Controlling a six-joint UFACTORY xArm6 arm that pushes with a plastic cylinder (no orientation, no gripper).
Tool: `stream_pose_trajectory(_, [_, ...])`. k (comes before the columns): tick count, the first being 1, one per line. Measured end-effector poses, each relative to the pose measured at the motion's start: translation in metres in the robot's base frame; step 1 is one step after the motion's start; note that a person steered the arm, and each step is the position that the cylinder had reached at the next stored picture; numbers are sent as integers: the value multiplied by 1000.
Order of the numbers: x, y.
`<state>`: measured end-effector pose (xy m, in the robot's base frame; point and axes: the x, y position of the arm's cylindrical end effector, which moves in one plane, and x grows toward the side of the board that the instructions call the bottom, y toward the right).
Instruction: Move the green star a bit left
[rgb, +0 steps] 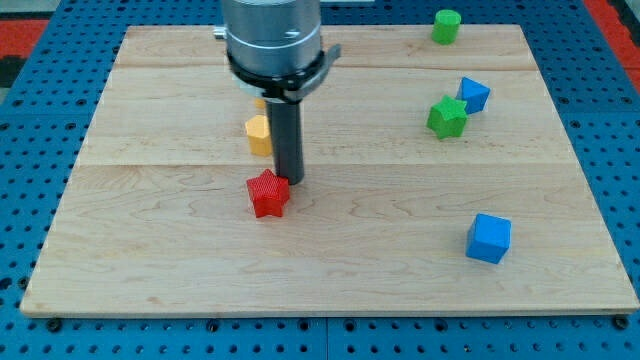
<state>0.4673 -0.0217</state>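
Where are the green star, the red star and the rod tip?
green star (447, 117): camera view, centre of its top face.
red star (267, 193): camera view, centre of its top face.
my tip (290, 181): camera view, rod's very end, beside the red star's upper right.

Wooden board (150, 270) – red star (267, 193), green star (447, 117).

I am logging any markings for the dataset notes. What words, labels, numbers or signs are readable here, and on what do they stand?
None: no readable text on the wooden board, the green star, the other blocks, or the arm above my tip.
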Motion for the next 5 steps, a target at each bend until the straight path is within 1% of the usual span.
stream_pose_trajectory(1, [52, 6])
stream_pose_trajectory(2, [68, -8])
stream_pose_trajectory(3, [43, -12])
stream_pose_trajectory(4, [31, -12])
stream_pose_trajectory(5, [2, 83])
